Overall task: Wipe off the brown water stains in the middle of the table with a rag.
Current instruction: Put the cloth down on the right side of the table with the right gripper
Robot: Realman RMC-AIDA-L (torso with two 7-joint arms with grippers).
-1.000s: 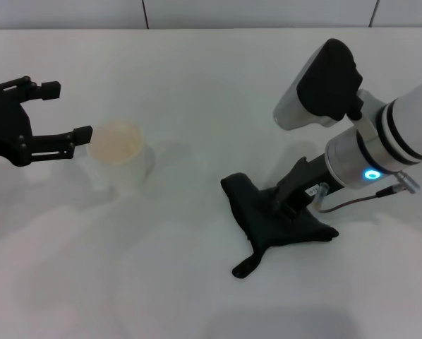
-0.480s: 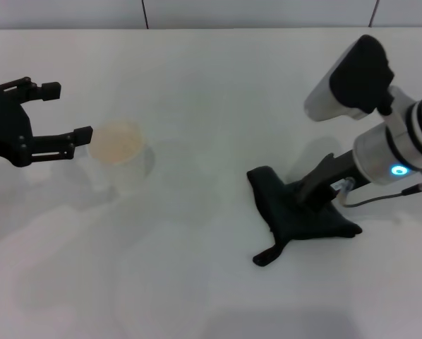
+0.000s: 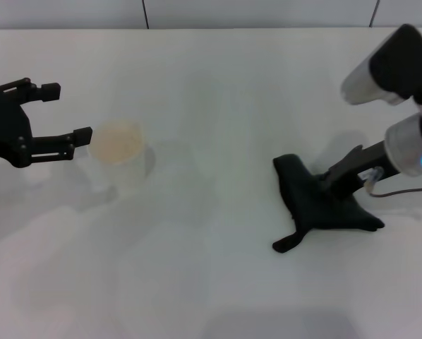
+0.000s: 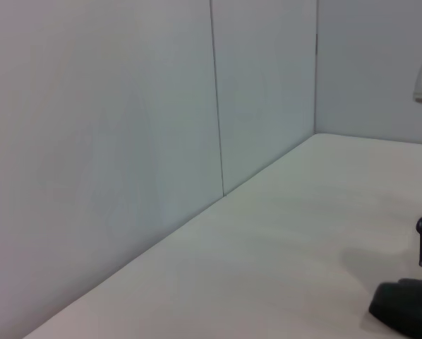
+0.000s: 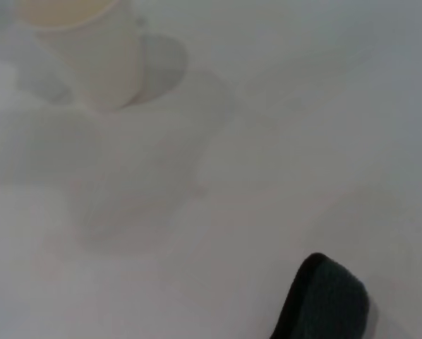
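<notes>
The black rag (image 3: 317, 201) lies crumpled on the white table (image 3: 211, 85) at the right, its loop tab (image 3: 283, 244) pointing to the front. My right gripper (image 3: 341, 176) reaches down into the rag's right side and is shut on it. An edge of the rag shows in the right wrist view (image 5: 324, 300) and in the left wrist view (image 4: 405, 311). My left gripper (image 3: 70, 111) hangs open and empty at the far left, next to the cup. No brown water stains show in any view.
A white translucent plastic cup (image 3: 118, 159) with pale liquid stands at the left of the table, just right of the left gripper; it also shows in the right wrist view (image 5: 84, 49). A grey panelled wall (image 4: 126, 141) runs along the table's far edge.
My right gripper has dragged the rag across the table from the middle towards the right. The left arm and the cup have not moved.
</notes>
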